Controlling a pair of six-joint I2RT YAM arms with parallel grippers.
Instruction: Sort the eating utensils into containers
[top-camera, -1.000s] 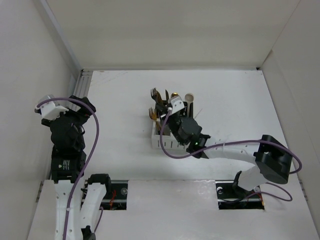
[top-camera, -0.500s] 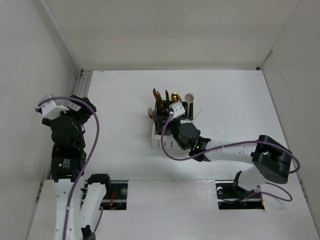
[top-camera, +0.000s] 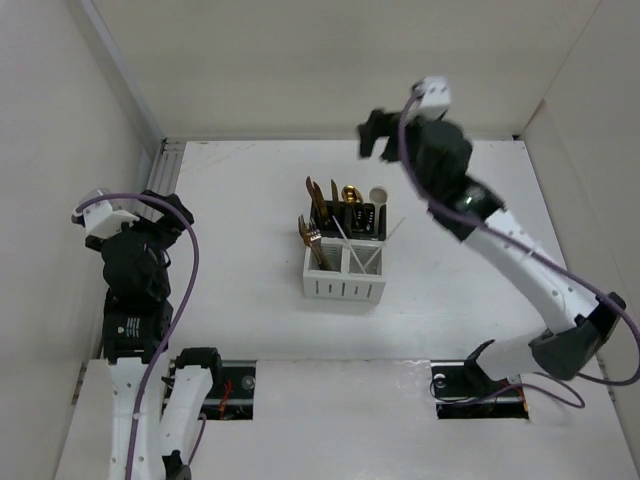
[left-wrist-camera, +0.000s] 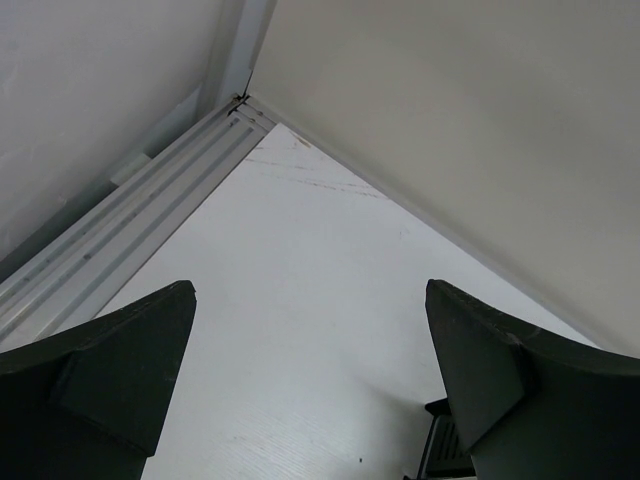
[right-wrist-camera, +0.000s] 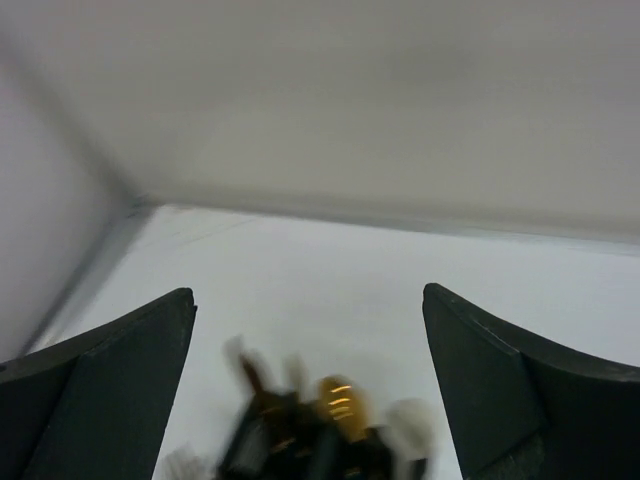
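Observation:
The containers (top-camera: 345, 285), a block of white slotted bins in front and black bins (top-camera: 362, 222) behind, stand mid-table. The eating utensils stand upright in them: copper forks (top-camera: 311, 233), a gold spoon (top-camera: 350, 194), a cream spoon (top-camera: 378, 196) and thin chopsticks (top-camera: 346, 244). My right gripper (top-camera: 373, 136) hangs high over the far side of the table, open and empty. In its wrist view my right gripper (right-wrist-camera: 305, 300) looks down on the blurred utensils (right-wrist-camera: 335, 410). My left gripper (top-camera: 172, 211) is at the left wall, open and empty (left-wrist-camera: 310, 290), with a black bin corner (left-wrist-camera: 448, 452) at the frame's lower edge.
White enclosure walls ring the table. A metal rail (left-wrist-camera: 130, 215) runs along the left wall into the far corner. The right arm's long white links (top-camera: 520, 255) arch over the right half of the table.
The right arm has lifted off the containers and swung up and back toward the far wall. Its gripper went from shut to open. The left arm has not moved.

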